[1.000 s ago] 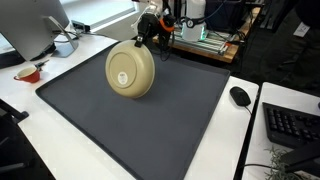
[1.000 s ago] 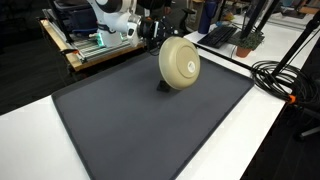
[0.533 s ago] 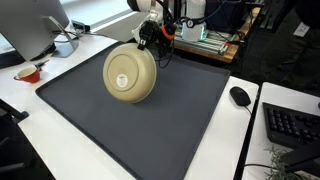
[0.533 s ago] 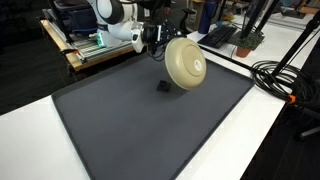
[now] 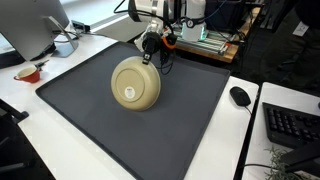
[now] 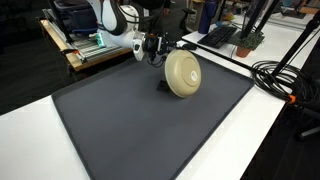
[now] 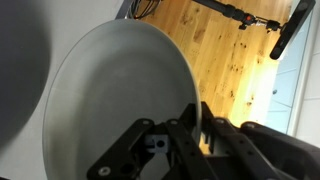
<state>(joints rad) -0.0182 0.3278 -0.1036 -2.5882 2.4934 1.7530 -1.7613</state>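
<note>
STATE: pincer (image 5: 151,46) clenching the rim of the beige bowl (image 5: 135,84) | WHERE: bowl hanging on edge over the far middle of the dark mat (image 5: 115,135), seemingly not touching it | RISK: thin rim grip slipping, bowl swinging, dropping, rolling toward the bench (image 5: 40,135) edge

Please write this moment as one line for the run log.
pincer: shut on rim of bowl | bowl pose: tipped on its side, base toward an exterior view | place: over dark mat | contact with mat: cannot tell

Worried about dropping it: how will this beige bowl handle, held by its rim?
The bowl looks rigid, should keep shape. Smooth rim between the fingers may slip or pivot. Round, on edge over the mat, it would likely roll.
</note>
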